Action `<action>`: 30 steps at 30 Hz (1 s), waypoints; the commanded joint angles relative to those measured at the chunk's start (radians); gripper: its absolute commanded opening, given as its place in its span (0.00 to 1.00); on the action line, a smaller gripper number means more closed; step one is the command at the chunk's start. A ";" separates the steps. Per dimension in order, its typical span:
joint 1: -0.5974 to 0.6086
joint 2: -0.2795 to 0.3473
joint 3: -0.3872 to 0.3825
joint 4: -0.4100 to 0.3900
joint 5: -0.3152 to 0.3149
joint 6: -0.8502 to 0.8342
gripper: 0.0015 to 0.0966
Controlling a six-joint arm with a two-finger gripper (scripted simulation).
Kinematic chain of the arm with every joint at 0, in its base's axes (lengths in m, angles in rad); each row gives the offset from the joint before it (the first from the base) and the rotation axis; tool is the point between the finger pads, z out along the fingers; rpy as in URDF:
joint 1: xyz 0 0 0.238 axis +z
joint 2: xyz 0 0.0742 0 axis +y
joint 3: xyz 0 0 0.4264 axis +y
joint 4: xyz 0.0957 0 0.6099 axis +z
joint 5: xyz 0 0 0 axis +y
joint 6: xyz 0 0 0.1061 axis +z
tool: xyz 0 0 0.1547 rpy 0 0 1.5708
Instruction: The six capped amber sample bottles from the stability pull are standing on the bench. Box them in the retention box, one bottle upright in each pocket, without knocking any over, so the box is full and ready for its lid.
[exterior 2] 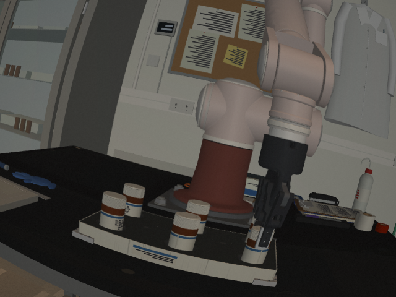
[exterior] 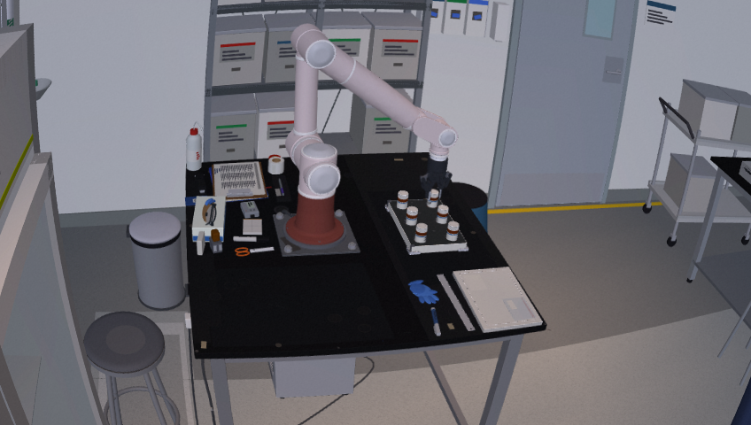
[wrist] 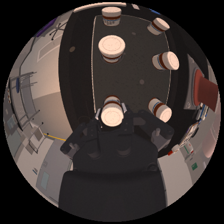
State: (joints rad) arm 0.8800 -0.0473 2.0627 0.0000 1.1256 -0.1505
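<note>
A capped amber bottle [wrist: 112,114] [exterior 2: 256,244] [exterior: 433,198] stands upright in the retention box's far right corner pocket, with my gripper [wrist: 111,112] [exterior 2: 265,238] [exterior: 434,190] closed on it, a finger on each side of its cap. The retention box [exterior: 426,225] [exterior 2: 179,244] is a flat white tray with a dark top, on the bench to the right of the arm's base. Five more bottles stand upright in its other pockets, among them one beside the held bottle [wrist: 160,109], one further along the same row [wrist: 111,48] and one at the near corner [exterior 2: 112,210].
The bench's far right edge [exterior: 474,189] runs just behind the box. The arm's red base [exterior: 316,213] stands to the box's left. The box's lid [exterior: 496,298], a ruler [exterior: 456,303], a blue glove [exterior: 423,291] and a pen [exterior: 435,321] lie on the bench in front.
</note>
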 commanded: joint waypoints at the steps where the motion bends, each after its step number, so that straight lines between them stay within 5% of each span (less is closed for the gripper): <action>1: 0.000 -0.001 -0.002 0.000 0.000 0.000 0.07; 30: 0.000 -0.001 -0.002 0.000 0.000 0.000 0.62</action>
State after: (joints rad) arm 0.8800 -0.0475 2.0623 0.0000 1.1256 -0.1505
